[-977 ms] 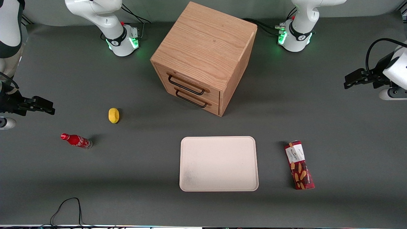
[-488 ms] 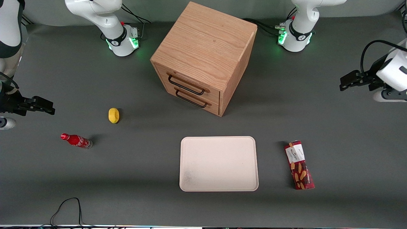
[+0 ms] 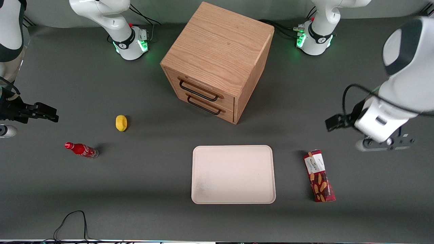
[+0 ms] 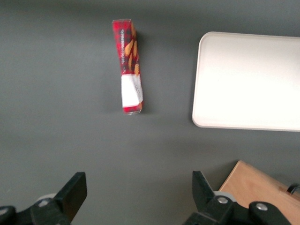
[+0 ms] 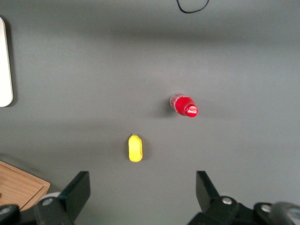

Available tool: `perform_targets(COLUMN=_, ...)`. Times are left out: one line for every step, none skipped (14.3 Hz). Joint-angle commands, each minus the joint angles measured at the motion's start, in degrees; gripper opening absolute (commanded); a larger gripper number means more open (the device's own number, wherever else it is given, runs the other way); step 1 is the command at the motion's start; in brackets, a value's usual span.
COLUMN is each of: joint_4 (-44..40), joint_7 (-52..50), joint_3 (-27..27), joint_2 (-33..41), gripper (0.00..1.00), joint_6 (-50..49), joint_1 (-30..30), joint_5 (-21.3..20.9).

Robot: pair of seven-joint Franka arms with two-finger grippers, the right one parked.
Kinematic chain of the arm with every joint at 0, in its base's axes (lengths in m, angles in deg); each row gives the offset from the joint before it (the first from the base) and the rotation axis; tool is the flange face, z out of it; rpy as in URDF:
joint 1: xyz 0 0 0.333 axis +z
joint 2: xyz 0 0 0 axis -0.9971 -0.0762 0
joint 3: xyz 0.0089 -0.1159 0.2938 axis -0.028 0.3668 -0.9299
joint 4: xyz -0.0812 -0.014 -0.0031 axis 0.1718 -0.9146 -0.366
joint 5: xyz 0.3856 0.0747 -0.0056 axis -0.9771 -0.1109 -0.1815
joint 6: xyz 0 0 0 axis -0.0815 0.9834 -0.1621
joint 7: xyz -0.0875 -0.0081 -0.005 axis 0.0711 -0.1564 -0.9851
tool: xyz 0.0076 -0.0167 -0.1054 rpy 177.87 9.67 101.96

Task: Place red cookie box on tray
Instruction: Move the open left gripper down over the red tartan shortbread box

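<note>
— Dark grey table [image 3: 101, 189] runs under everything. Taking the tray [image 3: 233, 174] as the marker, where does the cookie box [image 3: 318, 175] sit?

— Beside the tray, toward the working arm's end of the table, lying flat. A strip of bare table separates its long edge from the tray's rim; they do not touch. Its white-label end points away from the front camera, and the cookie-picture end reaches about as near the front camera as the tray's nearest edge.

— And the gripper [image 4: 136, 194]?

— Up in the air, farther from the front camera than the cookie box and further toward the working arm's end than the tray. In the wrist view its two fingers [image 4: 75, 192] stand wide apart with nothing between them, and the cookie box [image 4: 128, 65] and a corner of the tray [image 4: 211, 84] lie below, well clear of the fingertips.

— What hems the tray in?

— A wooden drawer cabinet [image 3: 218, 61] stands farther from the front camera than the tray, with open table between them. The tray's surface is bare. Toward the parked arm's end lie a yellow lemon [image 3: 121, 122] and a small red bottle [image 3: 81, 149], both well apart from the tray.
</note>
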Motion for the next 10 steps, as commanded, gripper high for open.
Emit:
perform_targets(joint_4=-9.2, joint_7=-0.5, joint_3=-1.1, joint_2=-5.6, gripper=1.00, joint_6=-2.2, joint_1=0.7, joint_5=0.1)
perform_targets(joint_4=-9.2, joint_7=-0.3, joint_3=-1.1, joint_2=-5.7, gripper=1.00, joint_6=-1.6, joint_1=1.5, joint_5=0.1)
perform_targets(joint_4=-9.4, joint_7=0.1, joint_3=-1.0, joint_2=-6.2, gripper=1.00, joint_6=-1.3, joint_1=2.4, joint_5=0.1)
perform_targets(joint_4=-9.4, joint_7=0.4, joint_3=-1.1, joint_2=-6.4, gripper=1.00, joint_6=-1.1, joint_1=2.7, joint_5=0.0)
perform_targets(joint_4=-9.4, joint_7=0.7, joint_3=-1.1, joint_2=-6.8, gripper=1.00, joint_6=-0.6, joint_1=2.9, joint_5=0.0)
perform_targets(joint_4=-9.4, joint_7=0.7, joint_3=-1.1, joint_2=-7.1, gripper=1.00, joint_6=0.1, joint_1=3.0, joint_5=0.0)
perform_targets(joint_4=-9.2, joint_7=0.7, joint_3=-1.1, joint_2=-7.6, gripper=1.00, joint_6=0.8, joint_1=3.0, joint_5=0.0)
perform_targets(joint_4=-8.7, joint_7=1.0, joint_3=-1.1, joint_2=-8.3, gripper=1.00, joint_6=1.5, joint_1=3.2, joint_5=0.0)
perform_targets(joint_4=-8.5, joint_7=1.1, joint_3=-1.1, joint_2=-9.6, gripper=1.00, joint_6=1.8, joint_1=3.3, joint_5=-0.1)
perform_targets(joint_4=-8.5, joint_7=1.1, joint_3=-1.1, joint_2=-11.2, gripper=1.00, joint_6=2.3, joint_1=3.4, joint_5=0.0)
